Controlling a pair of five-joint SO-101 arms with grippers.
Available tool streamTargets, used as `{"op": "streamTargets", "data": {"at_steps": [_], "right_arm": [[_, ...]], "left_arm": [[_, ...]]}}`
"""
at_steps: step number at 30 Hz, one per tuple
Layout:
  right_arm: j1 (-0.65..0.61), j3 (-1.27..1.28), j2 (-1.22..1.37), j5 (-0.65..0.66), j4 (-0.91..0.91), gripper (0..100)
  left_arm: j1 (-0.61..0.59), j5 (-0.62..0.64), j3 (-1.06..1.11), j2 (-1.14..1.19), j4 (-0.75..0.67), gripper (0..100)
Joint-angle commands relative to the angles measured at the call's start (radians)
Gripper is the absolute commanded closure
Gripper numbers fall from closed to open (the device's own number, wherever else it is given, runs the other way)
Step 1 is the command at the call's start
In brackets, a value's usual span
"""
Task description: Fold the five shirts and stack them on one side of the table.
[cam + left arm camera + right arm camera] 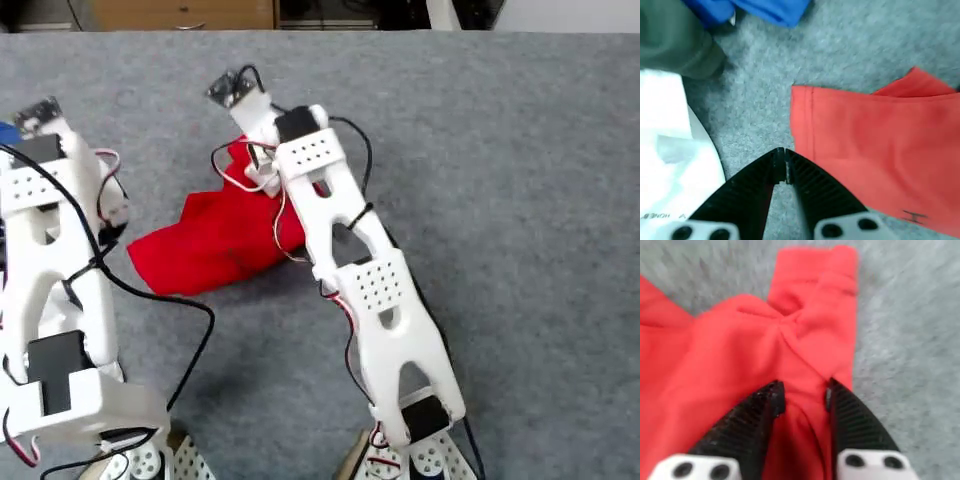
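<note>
A red shirt lies crumpled on the grey table between the two arms. In the right wrist view the red shirt bunches into a ridge between the fingers of my right gripper, which is closing on that fold. In the high view the right gripper hangs over the shirt's far end. My left gripper is shut and empty, over bare table just beside the hemmed edge of the red shirt. In the high view the left gripper is near the shirt's left corner.
Beside the left arm lie a blue shirt, a dark green shirt and a white shirt. A sliver of the blue shirt shows at the table's left edge. Wooden furniture stands behind the table.
</note>
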Motion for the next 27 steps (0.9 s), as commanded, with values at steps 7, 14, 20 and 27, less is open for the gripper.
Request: {"op": "streamTargets", "data": {"at_steps": [7, 14, 20, 27], "right_arm": [[0.007, -0.105, -0.047, 0.002, 0.256, 98.4], [0.041, -0.084, -0.191, 0.048, 0.351, 98.9], [0.035, 0.288, -0.479, 0.091, 0.350, 98.6], [0.001, 0.691, -0.822, 0.163, 0.345, 90.3]], "left_arm": [[0.015, -0.003, 0.184, -0.030, -0.164, 98], [0.012, 0.002, 0.187, -0.024, -0.178, 98], [0.009, 0.002, 0.189, -0.027, -0.170, 98], [0.008, -0.048, 0.239, -0.031, -0.173, 98]]}}
